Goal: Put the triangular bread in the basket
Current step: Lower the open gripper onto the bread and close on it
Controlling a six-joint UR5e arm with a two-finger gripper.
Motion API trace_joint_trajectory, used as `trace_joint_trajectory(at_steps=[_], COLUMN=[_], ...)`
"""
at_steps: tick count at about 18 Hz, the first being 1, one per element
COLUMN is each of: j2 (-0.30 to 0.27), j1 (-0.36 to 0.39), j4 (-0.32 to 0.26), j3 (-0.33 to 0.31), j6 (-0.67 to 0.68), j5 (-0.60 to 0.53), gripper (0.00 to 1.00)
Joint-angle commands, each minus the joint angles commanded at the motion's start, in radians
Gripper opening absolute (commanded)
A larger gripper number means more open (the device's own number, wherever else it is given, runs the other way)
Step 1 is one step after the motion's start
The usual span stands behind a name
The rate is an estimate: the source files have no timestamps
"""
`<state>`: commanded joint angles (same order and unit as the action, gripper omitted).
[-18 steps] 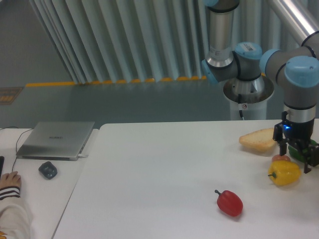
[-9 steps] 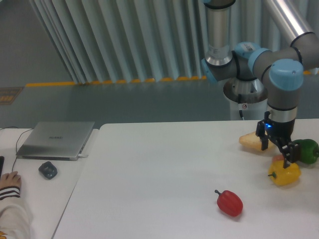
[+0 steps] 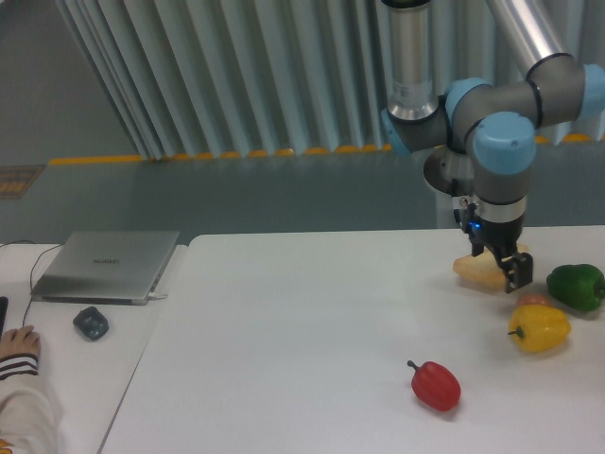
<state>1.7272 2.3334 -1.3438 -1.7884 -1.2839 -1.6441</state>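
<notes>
Moved: black two-finger gripper [image 3: 502, 267] shifted left off yellow bell pepper [image 3: 540, 327], now over pale tan wedge-shaped bread [image 3: 480, 272] near table's right-rear; jaw gap unclear. Green pepper [image 3: 575, 286] at right edge. Red pepper [image 3: 436, 385] front; white tabletop [image 3: 302, 331] left open.

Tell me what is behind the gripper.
The bread lies on the table behind the gripper: its tan left end shows, its right part is covered by the gripper. Whether the fingers touch it cannot be told. No basket is in view.
</notes>
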Motion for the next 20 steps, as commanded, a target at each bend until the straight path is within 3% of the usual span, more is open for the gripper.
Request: trace_joint_trajectory(at_steps=[5,10,20], j2=[0.020,0.018,0.011], j1=[-0.016,-0.008,-0.028], j4=[-0.032,-0.031,-0.029], j3=[-0.029,-0.058,-0.103], j6=[-0.003,-0.074,-0.080], j5=[-0.025,-0.056,-0.091], gripper=[1.00,1.00,1.00])
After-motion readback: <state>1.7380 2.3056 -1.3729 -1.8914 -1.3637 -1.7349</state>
